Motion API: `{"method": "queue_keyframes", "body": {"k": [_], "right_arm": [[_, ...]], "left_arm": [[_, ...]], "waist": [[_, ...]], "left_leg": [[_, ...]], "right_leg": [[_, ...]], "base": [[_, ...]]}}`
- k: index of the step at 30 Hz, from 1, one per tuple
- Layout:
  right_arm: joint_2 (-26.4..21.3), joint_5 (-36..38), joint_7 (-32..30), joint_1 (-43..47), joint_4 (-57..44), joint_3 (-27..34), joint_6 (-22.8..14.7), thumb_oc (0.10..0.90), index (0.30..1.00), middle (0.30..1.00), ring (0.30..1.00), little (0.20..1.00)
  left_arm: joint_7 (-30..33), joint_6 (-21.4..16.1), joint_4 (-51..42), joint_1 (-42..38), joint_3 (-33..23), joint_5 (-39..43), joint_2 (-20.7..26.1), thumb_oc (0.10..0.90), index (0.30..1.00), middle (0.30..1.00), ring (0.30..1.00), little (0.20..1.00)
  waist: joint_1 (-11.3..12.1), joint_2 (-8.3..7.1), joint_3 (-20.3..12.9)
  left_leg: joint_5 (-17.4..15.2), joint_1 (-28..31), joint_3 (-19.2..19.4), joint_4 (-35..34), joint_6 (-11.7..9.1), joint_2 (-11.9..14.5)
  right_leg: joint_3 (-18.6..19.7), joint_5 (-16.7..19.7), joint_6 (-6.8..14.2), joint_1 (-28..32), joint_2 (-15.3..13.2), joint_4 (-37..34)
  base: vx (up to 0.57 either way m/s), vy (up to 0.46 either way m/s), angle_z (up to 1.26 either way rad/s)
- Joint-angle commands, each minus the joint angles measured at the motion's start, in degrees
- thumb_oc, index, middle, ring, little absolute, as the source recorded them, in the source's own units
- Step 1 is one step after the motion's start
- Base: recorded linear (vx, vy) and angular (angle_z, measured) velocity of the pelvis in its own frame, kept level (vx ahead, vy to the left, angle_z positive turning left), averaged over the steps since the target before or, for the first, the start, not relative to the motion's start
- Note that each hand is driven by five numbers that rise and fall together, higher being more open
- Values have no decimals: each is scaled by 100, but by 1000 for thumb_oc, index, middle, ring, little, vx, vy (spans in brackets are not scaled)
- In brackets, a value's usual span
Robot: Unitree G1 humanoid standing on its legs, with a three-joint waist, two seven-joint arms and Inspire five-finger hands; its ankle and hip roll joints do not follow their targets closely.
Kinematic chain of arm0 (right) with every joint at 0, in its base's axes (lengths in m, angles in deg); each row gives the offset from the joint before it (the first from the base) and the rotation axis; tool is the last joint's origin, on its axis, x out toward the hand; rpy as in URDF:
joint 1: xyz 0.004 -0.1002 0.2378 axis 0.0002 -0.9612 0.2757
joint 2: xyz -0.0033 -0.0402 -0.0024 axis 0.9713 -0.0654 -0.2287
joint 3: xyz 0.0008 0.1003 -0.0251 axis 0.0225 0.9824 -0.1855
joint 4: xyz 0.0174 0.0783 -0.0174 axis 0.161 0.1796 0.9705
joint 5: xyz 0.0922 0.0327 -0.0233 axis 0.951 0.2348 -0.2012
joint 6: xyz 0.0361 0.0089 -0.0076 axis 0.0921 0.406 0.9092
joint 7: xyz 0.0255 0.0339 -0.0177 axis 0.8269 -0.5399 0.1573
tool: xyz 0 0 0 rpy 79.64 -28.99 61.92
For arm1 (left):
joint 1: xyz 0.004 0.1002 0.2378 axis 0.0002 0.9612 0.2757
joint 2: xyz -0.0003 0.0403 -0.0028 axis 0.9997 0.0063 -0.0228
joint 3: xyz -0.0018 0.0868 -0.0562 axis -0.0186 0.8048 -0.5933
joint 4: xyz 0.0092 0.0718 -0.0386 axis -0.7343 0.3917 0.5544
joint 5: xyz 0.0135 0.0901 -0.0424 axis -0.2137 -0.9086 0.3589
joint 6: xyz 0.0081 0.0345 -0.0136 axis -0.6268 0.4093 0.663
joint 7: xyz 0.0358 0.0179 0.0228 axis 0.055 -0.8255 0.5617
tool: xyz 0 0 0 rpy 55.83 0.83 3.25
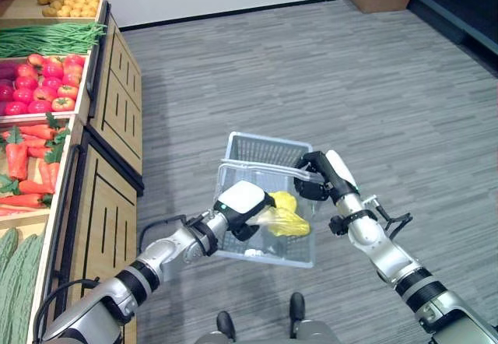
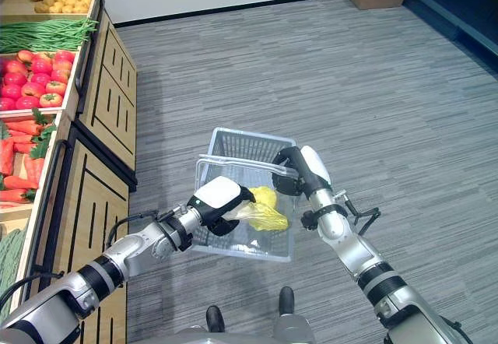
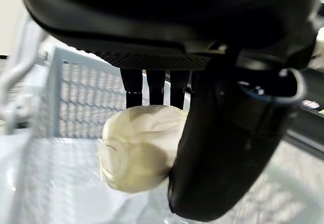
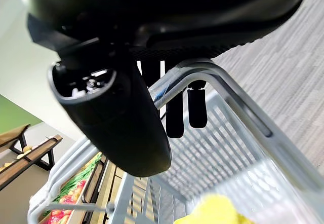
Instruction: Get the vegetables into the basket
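Fingers (image 3: 152, 84) and thumb of the left hand (image 1: 243, 202) open round a pale cabbage (image 3: 136, 148), inside the basket (image 1: 268, 148) just above its bottom; right hand (image 1: 315, 174) has its fingers hooked round the basket's handle (image 4: 238, 107), carrying it over the floor (image 1: 327, 64); beside the robot's left stand shelves (image 1: 117, 87) of carrots (image 1: 27, 165), tomatoes (image 1: 47, 83), beans (image 1: 47, 39).

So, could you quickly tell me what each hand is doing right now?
Left hand: opening round the pale yellow cabbage, over the basket.
Right hand: shut on the basket handle.
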Motion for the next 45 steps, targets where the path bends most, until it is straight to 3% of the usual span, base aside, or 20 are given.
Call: {"method": "queue_keyframes", "body": {"k": [1,7,9,11,12,15,23,28,31,33,37,43,45], "right_arm": [[295,253,-361,528,-825,696,-905,400,300,300,300,300],[272,200,-342,241,-740,870,-832,400,300,300,300,300],[210,-5,-389,-80,-576,1112,-709,400,300,300,300,300],[240,-30,-380,-117,-596,1150,-691,400,300,300,300,300],[273,-154,-424,-287,-460,1373,-610,400,300,300,300,300],[280,-303,-480,-551,-324,1657,-492,400,300,300,300,300],[347,-553,-673,-1003,467,2239,-308,400,300,300,300,300],[272,-1045,-812,-1421,1127,2486,-179,400,300,300,300,300],[261,-1208,-740,-1591,1617,2468,-57,400,300,300,300,300],[235,-1215,-729,-1612,1611,2500,-46,400,300,300,300,300],[225,-1315,-687,-1782,2061,2425,18,400,300,300,300,300],[293,-1242,-694,-1839,2392,2271,-21,400,300,300,300,300],[293,-1223,-675,-1915,2417,2193,-61,400,300,300,300,300]], "left_arm": [[578,-57,94,-449,-217,-208,-76,900,1000,1000,1000,1000],[580,-117,-317,-134,-588,67,42,900,1000,1000,1000,1000],[392,-428,-1029,269,-1011,1026,110,900,1000,1000,1000,1000],[279,-384,-1179,396,-1073,1145,181,900,1000,1000,1000,1000],[-2,-468,-1529,839,-1401,2097,104,900,1000,1000,1000,1000],[-405,-510,-2230,1450,-1860,3511,120,900,1000,1000,1000,1000],[-842,-477,-3091,2682,-2685,4840,435,900,1000,1000,1000,1000],[-464,-254,-2077,3636,-3689,4772,-136,900,1000,1000,1000,1000],[-6,124,-73,3679,-4054,4152,-742,900,1000,1000,1000,1000],[-19,120,3,3656,-4020,4033,-767,900,1000,1000,1000,1000],[307,439,2045,3360,-4218,4071,-1317,900,1000,1000,1000,1000],[583,625,3553,3000,-4413,4218,-1555,900,1000,1000,1000,1000],[674,763,4431,2865,-4525,4125,-1662,900,1000,1000,1000,1000]], "waist": [[40,-333,-562],[64,-342,-579],[102,-335,-560],[96,-343,-582],[144,-345,-563],[188,-332,-561],[331,-318,-561],[435,-330,-524],[479,-371,-495],[478,-373,-493],[459,-398,-471],[386,-401,-450],[340,-411,-432]], "left_leg": [[-147,-29,-276,23,-539,403],[-145,-9,-300,23,-544,413],[-166,18,-338,23,-546,411],[-137,-10,-349,23,-541,413],[-135,-1,-385,23,-532,407],[-124,-13,-429,23,-518,405],[-94,-49,-571,23,-506,400],[-36,-102,-658,23,-514,414],[-10,-114,-708,23,-529,431],[19,-145,-720,23,-531,436],[67,-162,-736,23,-572,481],[83,-137,-708,23,-606,537],[84,-111,-697,23,-622,571]], "right_leg": [[-107,-394,588,311,-496,0],[-123,-416,571,353,-480,0],[-158,-450,564,404,-471,0],[-164,-428,555,382,-471,0],[-186,-436,547,412,-468,0],[-212,-439,529,418,-469,0],[-296,-474,509,471,-446,0],[-363,-481,491,485,-436,0],[-423,-519,476,527,-407,0],[-442,-504,468,512,-407,0],[-481,-529,431,530,-352,0],[-470,-562,390,539,-291,0],[-462,-585,350,568,-244,0]], "base": [[0,0,0],[0,0,0],[0,-9,2],[2,-4,2],[0,0,0],[-2,-5,2],[-1,-10,7],[-9,-18,5],[-14,-54,13],[-12,-28,11],[-5,-45,8],[3,-10,1],[17,-53,0]]}}
